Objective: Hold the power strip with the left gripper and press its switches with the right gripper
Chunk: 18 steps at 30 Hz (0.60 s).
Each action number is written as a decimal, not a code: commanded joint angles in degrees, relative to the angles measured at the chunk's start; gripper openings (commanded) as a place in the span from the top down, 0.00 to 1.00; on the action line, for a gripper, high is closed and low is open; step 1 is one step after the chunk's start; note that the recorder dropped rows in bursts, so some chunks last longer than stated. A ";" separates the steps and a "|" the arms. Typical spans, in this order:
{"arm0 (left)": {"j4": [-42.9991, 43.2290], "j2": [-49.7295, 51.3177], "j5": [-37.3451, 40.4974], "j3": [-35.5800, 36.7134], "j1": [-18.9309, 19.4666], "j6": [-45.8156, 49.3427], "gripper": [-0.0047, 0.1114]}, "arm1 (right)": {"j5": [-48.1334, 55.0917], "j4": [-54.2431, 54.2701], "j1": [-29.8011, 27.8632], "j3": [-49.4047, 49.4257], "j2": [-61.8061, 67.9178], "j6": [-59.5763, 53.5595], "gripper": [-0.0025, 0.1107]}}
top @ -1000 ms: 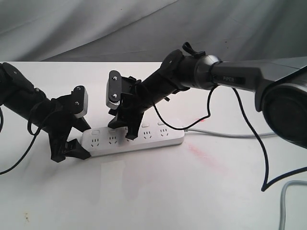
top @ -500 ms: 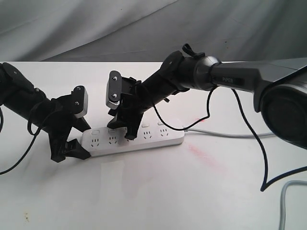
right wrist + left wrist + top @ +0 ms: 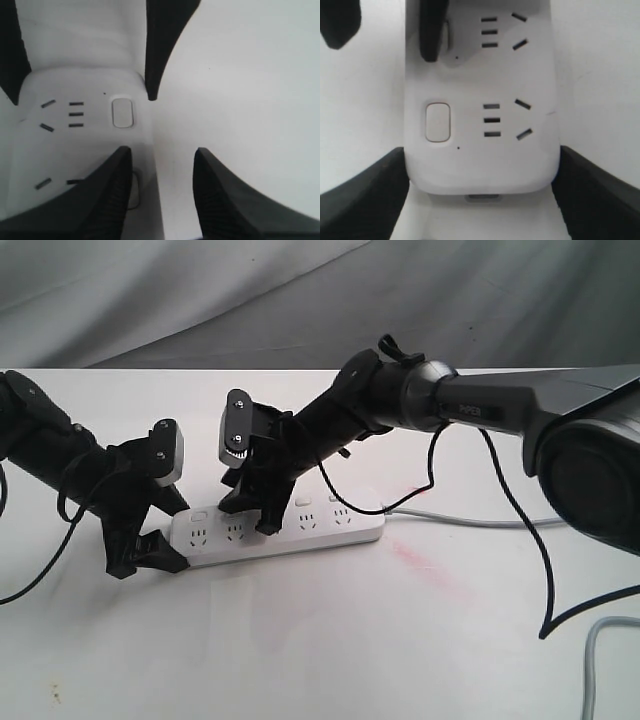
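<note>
The white power strip [image 3: 300, 532] lies flat on the table, its left end clamped between the jaws of my left gripper [image 3: 171, 531]. In the left wrist view the black jaws press both sides of the strip's rounded end [image 3: 480, 170], with the end switch [image 3: 438, 122] just beyond. My right gripper [image 3: 248, 515] points down onto the strip with its jaws apart. One of its fingers [image 3: 112, 192] rests on the second switch [image 3: 135, 192], the other finger [image 3: 225, 200] hangs off the strip's side. The end switch [image 3: 122, 112] lies uncovered ahead.
The strip's thin grey cord [image 3: 470, 520] runs off to the right. A loose black cable [image 3: 545, 570] hangs from the right arm, and a thick grey cable [image 3: 598, 660] sits at the lower right corner. A grey cloth [image 3: 300, 300] backs the white table [image 3: 330, 640].
The right gripper has edged slightly left and down along the strip. The left gripper and the strip have not moved.
</note>
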 commanded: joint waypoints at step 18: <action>0.25 0.36 0.15 0.02 -0.24 -0.40 0.42 | 2.42 -6.36 -1.79 1.25 -6.22 2.47 0.64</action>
